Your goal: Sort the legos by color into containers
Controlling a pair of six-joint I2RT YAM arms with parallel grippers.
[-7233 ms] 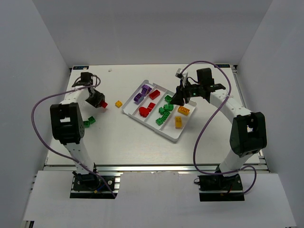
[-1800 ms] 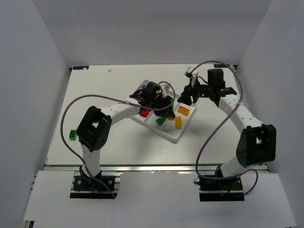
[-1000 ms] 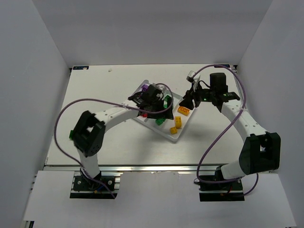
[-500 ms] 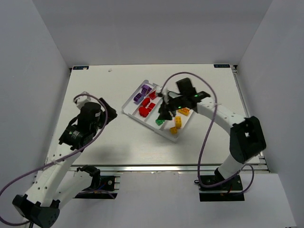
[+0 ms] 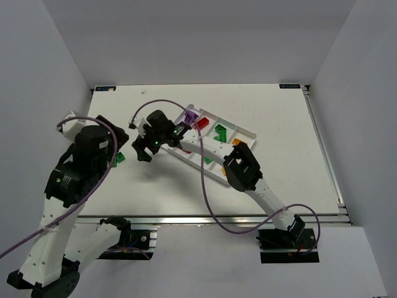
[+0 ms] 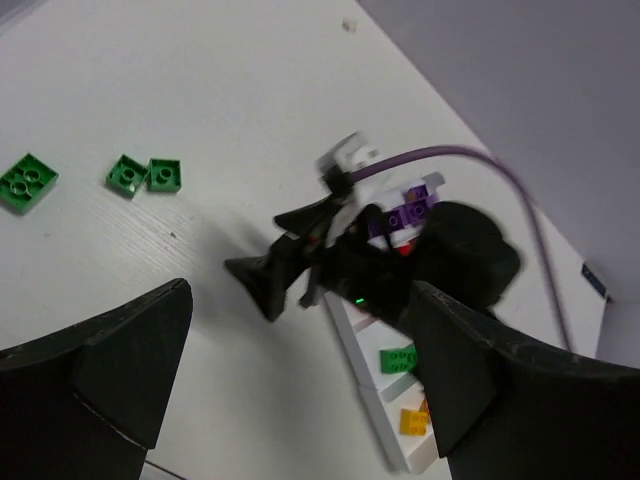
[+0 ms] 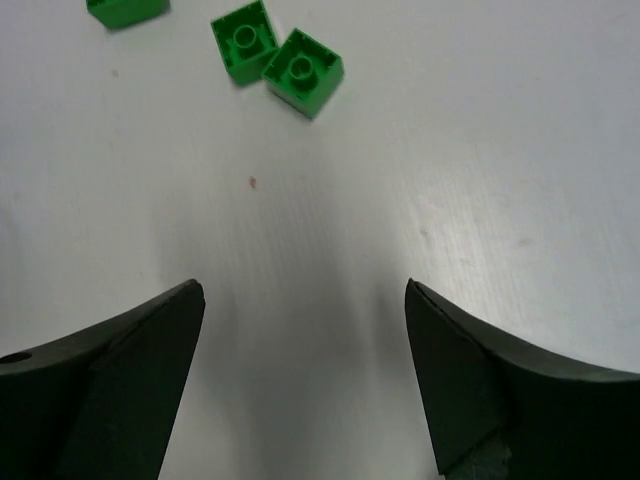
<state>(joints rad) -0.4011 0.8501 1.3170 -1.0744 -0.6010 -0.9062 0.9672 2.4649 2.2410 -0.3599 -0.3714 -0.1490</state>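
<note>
My right gripper [image 5: 141, 144] reaches left past the white tray [image 5: 248, 131] and hangs open and empty over bare table. Just ahead of it lie two touching green legos [image 7: 275, 55] and a third green one [image 7: 125, 10]. The left wrist view shows those three green bricks [image 6: 145, 174] to the left of the right gripper [image 6: 270, 245]. My left gripper [image 6: 300, 385] is lifted high above this spot, open and empty. In the tray's containers lie a purple brick [image 5: 190, 117], a red one [image 5: 200, 122], green ones [image 5: 220, 131] and a yellow one [image 6: 413, 420].
The left arm's wrist [image 5: 93, 146] is raised at the left and hides part of the green bricks [image 5: 118, 158] in the top view. The right arm's forearm crosses over the tray. The walls of the white enclosure stand on three sides.
The right gripper has swung left from over the tray to the table beside the green bricks, and its jaws have opened wider. The left arm has pulled back and risen.
</note>
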